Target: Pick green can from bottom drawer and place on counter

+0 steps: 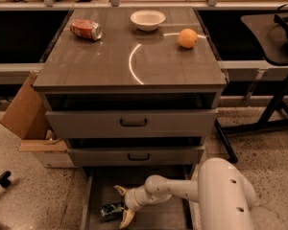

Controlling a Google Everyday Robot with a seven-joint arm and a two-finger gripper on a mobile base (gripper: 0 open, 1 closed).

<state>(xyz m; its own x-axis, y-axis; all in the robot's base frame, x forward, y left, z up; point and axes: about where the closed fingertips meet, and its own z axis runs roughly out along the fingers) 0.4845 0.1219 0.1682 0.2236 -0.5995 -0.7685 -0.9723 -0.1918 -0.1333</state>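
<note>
On the counter [96,61], no green can [109,211] yet; it lies in the bottom drawer [169,217], the gripper [120,206] just beside it, fingers spread, empty.

Dim light, glare on counter [86,61], gripper [121,206] jaws in shadowed drawer [102,188]

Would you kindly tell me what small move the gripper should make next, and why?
Probably nudge the gripper toward the green can until its open fingers straddle it: the can lies on the bottom drawer floor just at the fingertips, not yet gripped.
</note>
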